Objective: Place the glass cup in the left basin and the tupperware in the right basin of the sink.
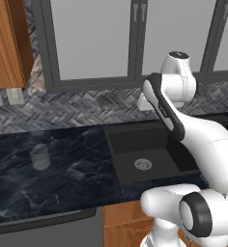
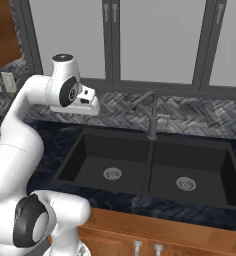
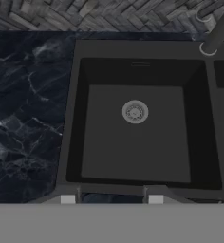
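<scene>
The glass cup [image 1: 40, 157], a greyish translucent tumbler, stands upright on the dark marble counter, well to the left of the sink [image 2: 149, 167]. My gripper [image 3: 111, 199] hangs high over the left basin [image 3: 114, 142], looking down at its silver drain [image 3: 135, 112]. Its two fingertips stand apart with nothing between them, so it is open. The right basin [image 2: 200, 167] lies past the centre divider, and it holds nothing but its own drain [image 2: 185, 183]. The tupperware is out of view.
A dark grey faucet [image 2: 152, 117] rises behind the divider. The marble counter [image 1: 72, 178] runs left of the sink. A herringbone backsplash and tall windows stand behind it, and a wooden cabinet [image 1: 7, 43] hangs at the upper left.
</scene>
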